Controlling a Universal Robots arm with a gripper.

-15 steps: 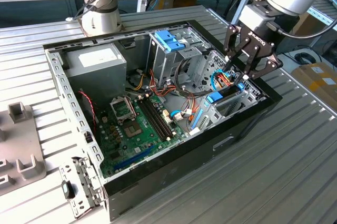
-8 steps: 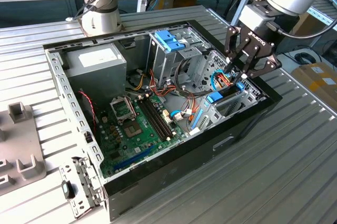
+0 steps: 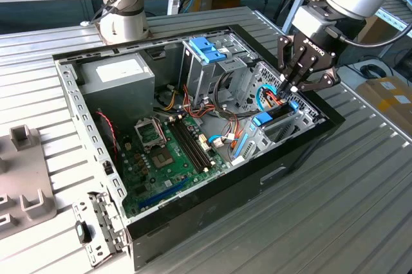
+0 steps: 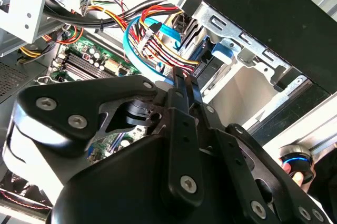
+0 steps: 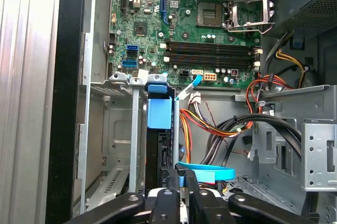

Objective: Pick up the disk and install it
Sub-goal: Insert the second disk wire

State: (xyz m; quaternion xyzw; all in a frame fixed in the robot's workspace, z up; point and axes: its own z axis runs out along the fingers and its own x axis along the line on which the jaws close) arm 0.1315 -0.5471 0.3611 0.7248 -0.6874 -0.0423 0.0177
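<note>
The disk (image 3: 270, 118) stands on edge in the drive bay at the case's corner on the exterior view's right, its blue carrier frame facing up. Both wrist views show that blue frame (image 5: 159, 112) (image 4: 220, 54) sitting between the bay's metal rails. My gripper (image 3: 286, 87) hangs just above the disk's far end, right beside a blue flat cable (image 5: 208, 173). In both wrist views the black fingers (image 4: 181, 84) (image 5: 179, 182) lie pressed close together, and I see nothing clamped between them.
The open computer case (image 3: 302, 148) lies on a slatted metal table. Inside are a green motherboard (image 3: 167, 158), a grey power-supply box (image 3: 119, 78), a tall cage with a blue handle (image 3: 205, 49) and cable bundles (image 3: 222, 103). Another arm's base (image 3: 122, 23) stands behind; grey fixtures (image 3: 26, 184) lie on the left.
</note>
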